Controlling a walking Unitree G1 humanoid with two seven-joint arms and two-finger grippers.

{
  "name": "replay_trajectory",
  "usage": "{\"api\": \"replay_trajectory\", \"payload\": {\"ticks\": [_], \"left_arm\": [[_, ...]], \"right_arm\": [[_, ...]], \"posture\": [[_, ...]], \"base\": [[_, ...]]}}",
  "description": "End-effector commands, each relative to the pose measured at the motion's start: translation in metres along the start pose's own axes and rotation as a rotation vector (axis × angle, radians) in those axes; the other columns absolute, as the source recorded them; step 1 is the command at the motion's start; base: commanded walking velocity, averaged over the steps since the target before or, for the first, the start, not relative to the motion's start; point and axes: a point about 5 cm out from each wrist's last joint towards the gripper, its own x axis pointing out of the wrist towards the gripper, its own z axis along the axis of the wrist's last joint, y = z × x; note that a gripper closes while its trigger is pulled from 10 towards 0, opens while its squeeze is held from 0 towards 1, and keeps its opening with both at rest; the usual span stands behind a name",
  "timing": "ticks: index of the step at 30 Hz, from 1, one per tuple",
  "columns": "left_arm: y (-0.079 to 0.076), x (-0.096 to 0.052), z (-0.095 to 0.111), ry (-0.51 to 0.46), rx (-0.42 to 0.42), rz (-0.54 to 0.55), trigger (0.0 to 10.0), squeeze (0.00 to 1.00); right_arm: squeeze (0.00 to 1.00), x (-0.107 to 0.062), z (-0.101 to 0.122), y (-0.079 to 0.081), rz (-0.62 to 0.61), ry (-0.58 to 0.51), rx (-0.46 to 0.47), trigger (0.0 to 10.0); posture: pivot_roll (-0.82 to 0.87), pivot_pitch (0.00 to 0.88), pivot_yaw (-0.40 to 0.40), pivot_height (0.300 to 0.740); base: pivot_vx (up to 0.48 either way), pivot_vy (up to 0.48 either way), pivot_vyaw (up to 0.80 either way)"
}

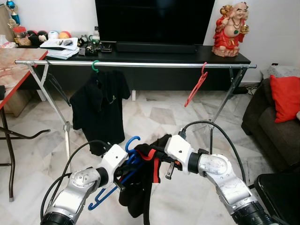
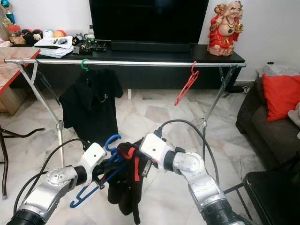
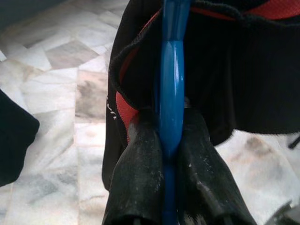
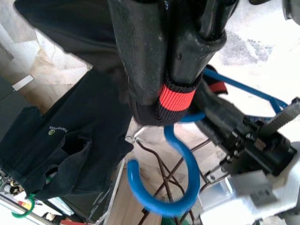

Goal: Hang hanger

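Now 3 hangers: L gripper clamps blue hanger; R gripper pinches black garment.

Each arm consists of silver-grey, mottled metallic cylindrical segments joined by black ring collars, ending in a white, rounded-box wrist housing; a black flexible cable loops freely from each forearm to the wrist housing. The left two-finger black gripper and the right two-finger black gripper carry long, matte black fingers with scuffed, dusty surfaces. Beside the left wrist's white housing sits a black mechanical bracket with small screws and ribbed parts.
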Motion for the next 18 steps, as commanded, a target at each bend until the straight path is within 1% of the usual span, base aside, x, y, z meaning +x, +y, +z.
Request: {"api": "replay_trajectory", "payload": {"ticks": [1, 2, 4, 5, 8, 12, 13, 14, 15, 16, 18], "left_arm": [[0.007, 0.000, 0.015, -0.087, -0.017, 0.034, 10.0, 0.00], [0.007, 0.000, 0.015, -0.087, -0.017, 0.034, 10.0, 0.00], [0.006, 0.000, 0.017, -0.101, -0.054, 0.021, 10.0, 0.00], [0.003, 0.001, 0.016, -0.095, -0.057, -0.009, 10.0, 0.00], [-0.002, 0.002, 0.014, -0.086, -0.067, -0.048, 10.0, 0.00], [-0.004, 0.001, 0.012, -0.081, -0.080, -0.064, 10.0, 0.00], [-0.005, 0.001, 0.012, -0.082, -0.086, -0.064, 10.0, 0.00], [-0.005, 0.001, 0.012, -0.082, -0.086, -0.064, 10.0, 0.00], [-0.005, 0.001, 0.012, -0.082, -0.091, -0.066, 10.0, 0.00], [-0.005, 0.001, 0.012, -0.082, -0.092, -0.066, 10.0, 0.00], [-0.005, 0.002, 0.012, -0.084, -0.097, -0.066, 10.0, 0.00]], "right_arm": [[0.00, -0.003, -0.002, -0.003, -0.019, 0.012, 0.001, 10.0], [0.00, -0.003, -0.002, -0.003, -0.019, 0.012, 0.001, 10.0], [0.00, -0.004, -0.005, -0.002, -0.024, 0.025, 0.002, 10.0], [0.00, -0.004, -0.006, 0.000, -0.015, 0.020, 0.006, 10.0], [0.00, -0.005, -0.005, 0.004, -0.001, 0.008, 0.015, 10.0], [0.00, -0.005, -0.004, 0.005, 0.014, 0.002, 0.016, 10.0], [0.64, -0.005, -0.004, 0.006, 0.027, 0.005, 0.023, 10.0], [0.64, -0.005, -0.004, 0.006, 0.027, 0.005, 0.023, 10.0], [0.94, -0.006, -0.004, 0.006, 0.029, 0.004, 0.019, 10.0], [1.00, -0.006, -0.004, 0.005, 0.030, 0.005, 0.020, 10.0], [1.00, -0.007, -0.004, 0.005, 0.037, 0.009, 0.016, 10.0]], "posture": [[0.13, 0.026, -0.050, 0.740], [0.13, 0.026, -0.050, 0.740], [0.13, 0.026, -0.050, 0.740], [0.12, 0.022, -0.048, 0.740], [0.12, 0.022, -0.048, 0.740], [0.12, 0.019, -0.046, 0.740], [0.12, 0.019, -0.047, 0.740], [0.12, 0.019, -0.047, 0.740], [0.12, 0.019, -0.047, 0.740], [0.12, 0.019, -0.047, 0.740], [0.12, 0.024, -0.051, 0.740]], "base": [[0.000, 0.000, 0.00], [0.000, 0.000, 0.00], [0.000, 0.000, 0.00], [0.000, 0.000, 0.00], [0.000, 0.000, 0.00], [0.000, 0.000, 0.00], [0.000, 0.000, 0.00], [0.000, 0.000, 0.00], [0.000, 0.000, 0.00], [0.000, 0.000, 0.00], [0.000, 0.000, 0.00]]}}
